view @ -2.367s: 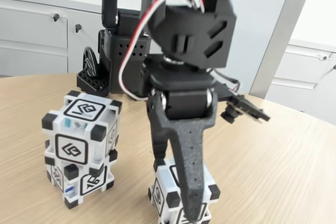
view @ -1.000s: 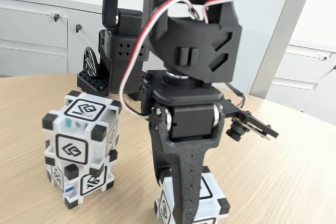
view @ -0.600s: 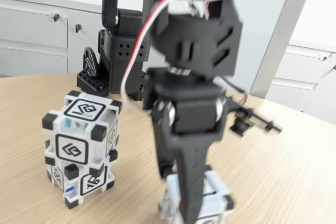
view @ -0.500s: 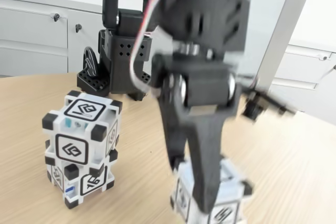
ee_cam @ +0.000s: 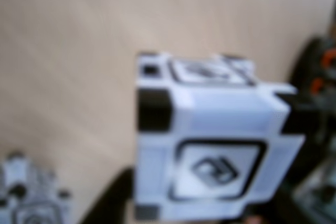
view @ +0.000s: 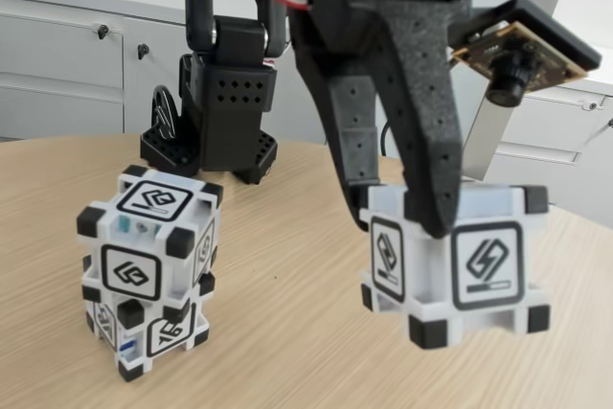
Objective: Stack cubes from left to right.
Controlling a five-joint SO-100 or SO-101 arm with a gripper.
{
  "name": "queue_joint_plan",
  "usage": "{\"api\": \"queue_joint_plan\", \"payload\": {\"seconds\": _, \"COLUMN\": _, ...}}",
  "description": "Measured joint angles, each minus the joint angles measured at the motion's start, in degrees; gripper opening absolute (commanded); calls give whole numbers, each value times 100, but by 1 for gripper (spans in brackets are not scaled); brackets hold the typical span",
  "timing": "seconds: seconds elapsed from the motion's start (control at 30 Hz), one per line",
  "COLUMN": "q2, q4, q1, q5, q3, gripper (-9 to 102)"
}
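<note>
Cubes counted: three, all white with black corner blocks and a black-framed glyph on each face.
Held cube (view: 450,270): nearest the fixed camera, at lower right, it hung clear of the table (view: 287,332) with a slight tilt; in the wrist view it sat in the middle, blurred (ee_cam: 210,145).
Gripper (view: 397,208): one, black, its two fingers (view: 431,141) came down from above and were clamped on the held cube's top, one finger over the front face, the other at the left side.
Wrist camera (view: 512,55): one small board with a lens, mounted at the gripper's right in the fixed view.
Stack: two cubes at the left of the fixed view, upper cube (view: 153,237) resting twisted on lower cube (view: 153,328), which stood on the table; well apart from the held cube. In the wrist view the stack appeared at the lower left corner, out of focus (ee_cam: 29,198).
Arm base (view: 225,112): one black block, farther back on the table behind the stack.
Cabinets (view: 67,55): white, with small dark knobs, farthest back.
</note>
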Motion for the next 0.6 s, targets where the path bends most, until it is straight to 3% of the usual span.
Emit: {"api": "queue_joint_plan", "payload": {"seconds": 0.6, "q2": 0, "q4": 9, "q1": 0, "q5": 62, "q3": 0, "gripper": 9}}
